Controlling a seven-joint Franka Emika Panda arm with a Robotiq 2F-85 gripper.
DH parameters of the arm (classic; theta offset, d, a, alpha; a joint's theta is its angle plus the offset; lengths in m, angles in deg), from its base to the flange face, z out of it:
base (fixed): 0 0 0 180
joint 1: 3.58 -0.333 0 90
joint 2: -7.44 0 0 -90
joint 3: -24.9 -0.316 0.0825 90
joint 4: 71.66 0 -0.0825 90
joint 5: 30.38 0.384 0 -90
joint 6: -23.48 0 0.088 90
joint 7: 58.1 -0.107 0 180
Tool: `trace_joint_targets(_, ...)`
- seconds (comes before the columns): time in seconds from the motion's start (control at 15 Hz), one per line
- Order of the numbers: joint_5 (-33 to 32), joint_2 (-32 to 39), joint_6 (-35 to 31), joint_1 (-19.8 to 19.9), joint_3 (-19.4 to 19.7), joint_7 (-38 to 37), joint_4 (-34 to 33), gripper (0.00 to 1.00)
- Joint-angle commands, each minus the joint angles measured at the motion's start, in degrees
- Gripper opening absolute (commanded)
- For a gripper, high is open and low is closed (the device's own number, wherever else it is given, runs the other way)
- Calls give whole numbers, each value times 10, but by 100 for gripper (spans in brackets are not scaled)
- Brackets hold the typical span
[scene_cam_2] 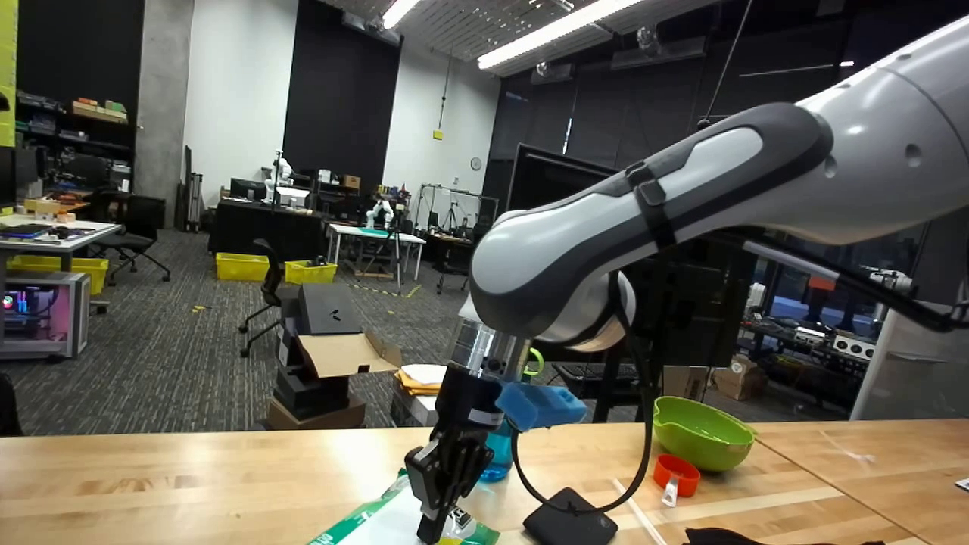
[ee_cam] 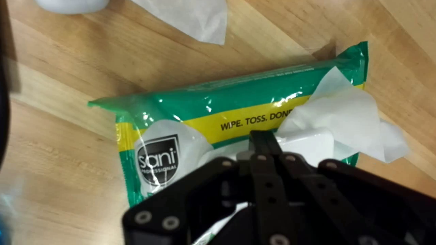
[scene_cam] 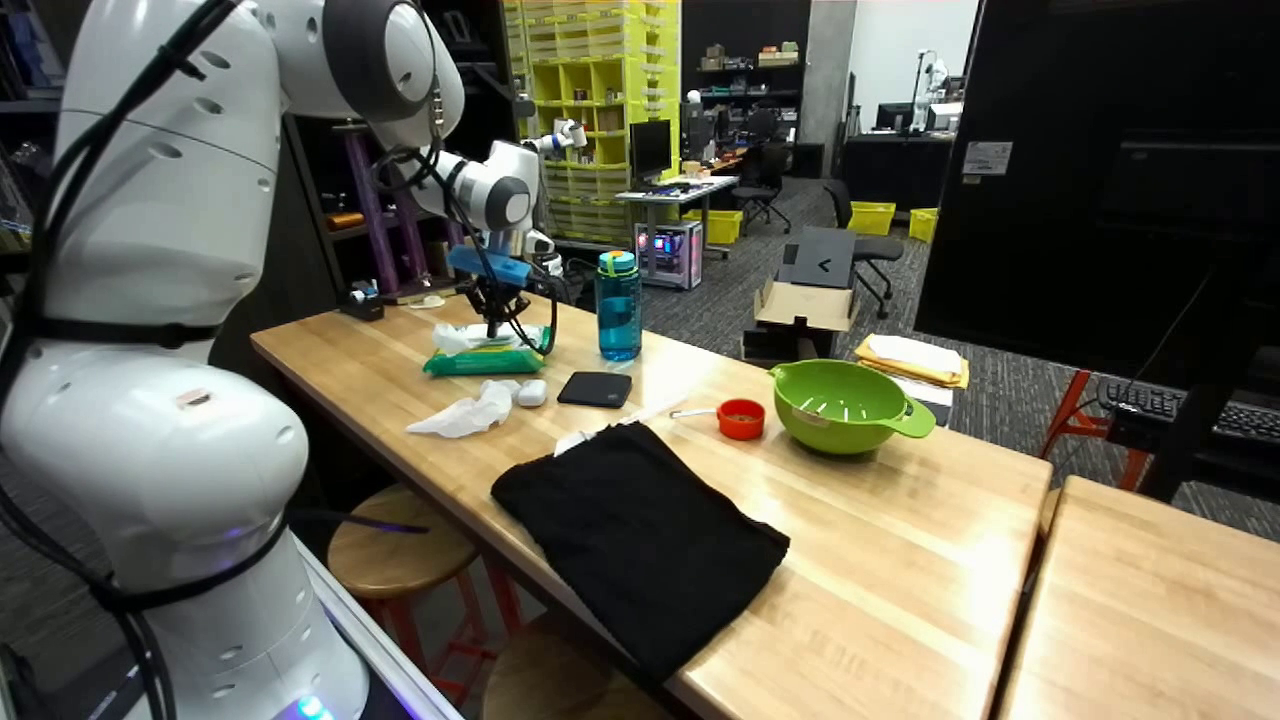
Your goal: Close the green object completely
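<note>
I see the green wipes pack (ee_cam: 235, 112) near the blue bottle (scene_cam: 619, 308), likely soft, light and slippery, so the gripper (ee_cam: 265, 142), 2 fingers pinched together, should press its harder white lid (ee_cam: 311, 147), not grab.

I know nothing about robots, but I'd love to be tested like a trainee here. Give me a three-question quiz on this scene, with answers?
1. Multiple choice. What lies right under the gripper?
A: black cloth
B: blue bottle
C: green wipes packet

2. True or false: the gripper is wide open.

3. Fill in the blank: beside the red cup stands a lime-green ____.

Key
1: C
2: False; its fingers are together
3: bowl
</note>
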Motion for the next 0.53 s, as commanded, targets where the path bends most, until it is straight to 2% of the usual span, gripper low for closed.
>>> trace_joint_targets(0.0,9,1,-4,3,5,11,-2,0)
trace_joint_targets(0.47,6,35,9,2,3,22,-35,0)
